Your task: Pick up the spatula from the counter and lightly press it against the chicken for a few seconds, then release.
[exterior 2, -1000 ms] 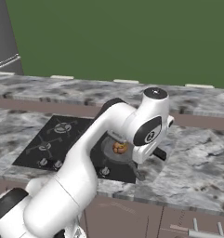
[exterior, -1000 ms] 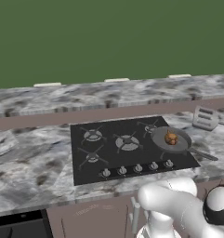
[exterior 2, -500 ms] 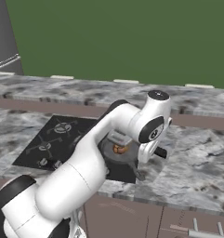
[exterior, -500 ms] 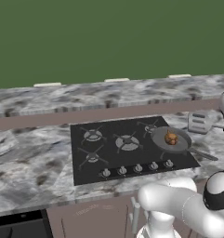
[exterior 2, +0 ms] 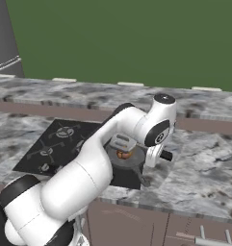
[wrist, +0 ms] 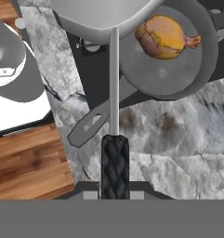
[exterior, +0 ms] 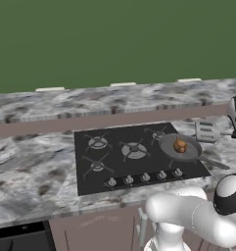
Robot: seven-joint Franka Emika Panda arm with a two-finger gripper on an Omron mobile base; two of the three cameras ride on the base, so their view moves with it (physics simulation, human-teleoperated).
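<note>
The gripper (wrist: 115, 193) is clamping the spatula (wrist: 114, 88) by its black handle; the shaft is running straight ahead of the fingers. The chicken (wrist: 165, 37) is lying in the pan (wrist: 178, 79), ahead and right of the fingers, just beside the blade.

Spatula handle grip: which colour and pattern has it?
The spatula grip is black with a braided texture; hand view shows it best.

flat, even, fairly bright rendered light across the marble worktop (exterior: 36, 171), sharp from edge to edge, with slightly jagged outlines.
</note>
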